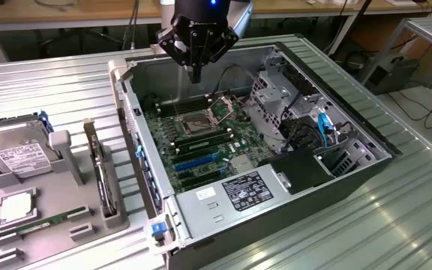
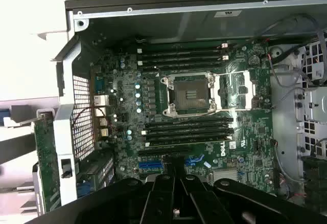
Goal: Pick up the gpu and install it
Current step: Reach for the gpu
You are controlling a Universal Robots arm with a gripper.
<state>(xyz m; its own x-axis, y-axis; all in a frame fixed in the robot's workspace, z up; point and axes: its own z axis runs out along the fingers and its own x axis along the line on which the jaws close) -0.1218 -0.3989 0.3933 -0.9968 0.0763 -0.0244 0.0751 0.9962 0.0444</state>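
Black robot gripper, upper middle of the exterior view: fingers pressed together to a point, empty, hanging above the far end of the open dark-grey steel computer case, clear of everything inside. Same gripper from the wrist camera: black linkages meeting over the board. Thin flat dark gpu with silver metal bracket: standing on edge in a slot of the light-grey moulded parts tray, exterior view's left, just beside the case's rear wall, not gripped. Same gpu from the wrist camera: green-backed board beyond the perforated rear panel. Tray contents, given by the exterior view: silver boxy hard drive with white label, square silver chip, narrow green memory stick. Case contents in the exterior view: green motherboard, grey power supply with printed label, blue cable by the drive bays. Wrist-view detail: open square processor socket, black memory slots, blue expansion slots.
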